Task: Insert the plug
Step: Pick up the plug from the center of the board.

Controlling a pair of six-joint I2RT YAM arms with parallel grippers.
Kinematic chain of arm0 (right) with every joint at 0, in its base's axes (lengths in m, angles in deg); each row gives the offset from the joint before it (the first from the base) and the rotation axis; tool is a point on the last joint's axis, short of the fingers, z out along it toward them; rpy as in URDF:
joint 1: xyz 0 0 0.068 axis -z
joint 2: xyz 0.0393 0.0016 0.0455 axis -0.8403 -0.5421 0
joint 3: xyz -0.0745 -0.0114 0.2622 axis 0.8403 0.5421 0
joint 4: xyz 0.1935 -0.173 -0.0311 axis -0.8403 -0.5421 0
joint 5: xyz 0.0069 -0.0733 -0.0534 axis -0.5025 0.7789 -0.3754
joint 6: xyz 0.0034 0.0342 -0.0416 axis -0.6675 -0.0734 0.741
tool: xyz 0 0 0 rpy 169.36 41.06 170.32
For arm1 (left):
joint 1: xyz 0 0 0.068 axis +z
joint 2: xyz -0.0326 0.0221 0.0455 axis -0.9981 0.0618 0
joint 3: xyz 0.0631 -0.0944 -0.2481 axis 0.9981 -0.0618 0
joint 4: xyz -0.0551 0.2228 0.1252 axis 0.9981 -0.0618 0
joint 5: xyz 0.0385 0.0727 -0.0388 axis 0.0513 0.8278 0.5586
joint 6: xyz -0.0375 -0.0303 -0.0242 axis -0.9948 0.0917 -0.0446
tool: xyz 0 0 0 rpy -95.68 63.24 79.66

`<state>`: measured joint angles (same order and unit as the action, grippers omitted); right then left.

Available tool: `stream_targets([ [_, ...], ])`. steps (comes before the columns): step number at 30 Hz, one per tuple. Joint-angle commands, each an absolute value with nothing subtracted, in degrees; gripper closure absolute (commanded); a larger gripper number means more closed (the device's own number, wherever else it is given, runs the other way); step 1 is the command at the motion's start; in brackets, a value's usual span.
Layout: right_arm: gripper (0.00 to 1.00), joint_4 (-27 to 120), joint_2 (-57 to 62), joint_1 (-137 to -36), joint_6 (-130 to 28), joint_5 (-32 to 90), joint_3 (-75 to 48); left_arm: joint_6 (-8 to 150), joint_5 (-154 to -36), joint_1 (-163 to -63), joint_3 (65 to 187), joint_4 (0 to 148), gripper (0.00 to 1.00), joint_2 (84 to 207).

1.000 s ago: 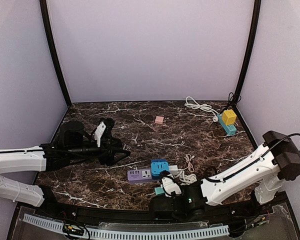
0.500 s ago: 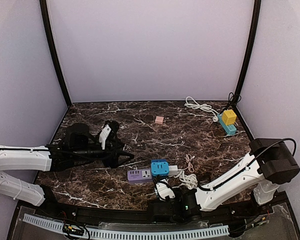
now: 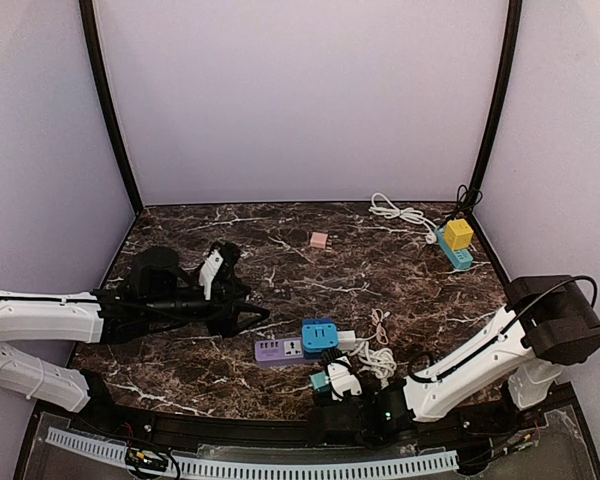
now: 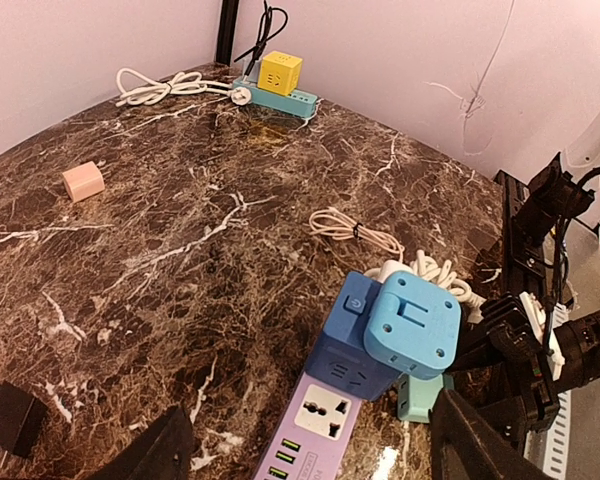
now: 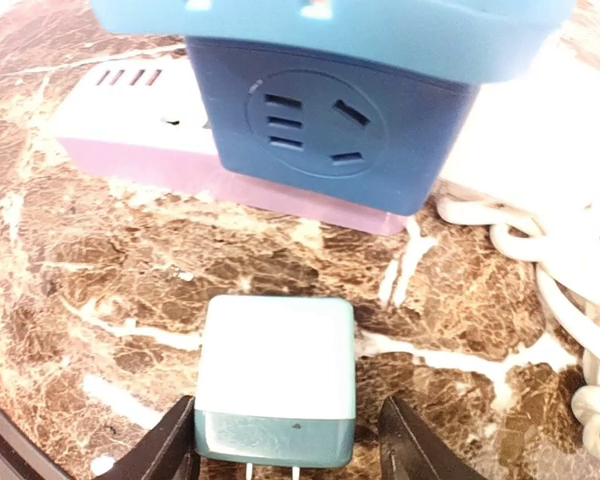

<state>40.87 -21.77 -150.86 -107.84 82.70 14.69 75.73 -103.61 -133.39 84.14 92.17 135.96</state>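
Observation:
The plug [image 5: 275, 380], a teal-green block with two prongs facing the camera, lies flat on the marble just in front of the purple power strip [image 5: 130, 130]. My right gripper [image 5: 292, 445] straddles it. The left finger [image 5: 175, 445] is against the plug's side and the right finger [image 5: 415, 445] stands a little off it. In the top view the plug [image 3: 320, 381] sits at the right gripper [image 3: 332, 380], below the strip [image 3: 278, 349] and its blue adapter cube [image 3: 319, 334]. My left gripper [image 3: 250, 308] hovers open left of the strip [image 4: 320, 420], holding nothing.
A coiled white cable [image 3: 378, 355] lies right of the strip. Farther back are a pink cube [image 3: 319, 240], a yellow cube on a teal strip [image 3: 458, 234] and another white cable [image 3: 400, 212]. A small black adapter [image 4: 5, 420] lies near the left gripper.
My right gripper's jaws have narrowed round the plug and the right arm has shifted slightly. The left arm has edged right and is still moving.

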Motion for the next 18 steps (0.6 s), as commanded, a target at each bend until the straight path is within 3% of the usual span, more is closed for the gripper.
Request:
stream_targets([
  [1,0.40,44.9,-23.3,-149.4,-104.2,72.6,19.2,76.8,-104.5,-134.3,83.3,93.7,0.26,135.8],
  [3,0.45,45.6,-23.6,-148.9,-102.8,71.7,19.0,77.3,-104.6,-134.5,83.2,93.9,0.26,135.8],
  [6,0.70,45.7,-23.8,-148.6,-100.9,70.9,18.6,77.5,-104.8,-134.8,83.1,94.0,0.26,135.7],
  [11,1.00,45.6,-21.8,-149.4,-97.5,67.9,18.5,78.3,-106.3,-135.1,82.7,93.2,0.28,134.5],
  [18,1.00,39.7,-18.9,-154.8,-87.1,65.1,13.1,71.9,-108.4,-135.2,82.2,89.2,0.30,131.7],
])
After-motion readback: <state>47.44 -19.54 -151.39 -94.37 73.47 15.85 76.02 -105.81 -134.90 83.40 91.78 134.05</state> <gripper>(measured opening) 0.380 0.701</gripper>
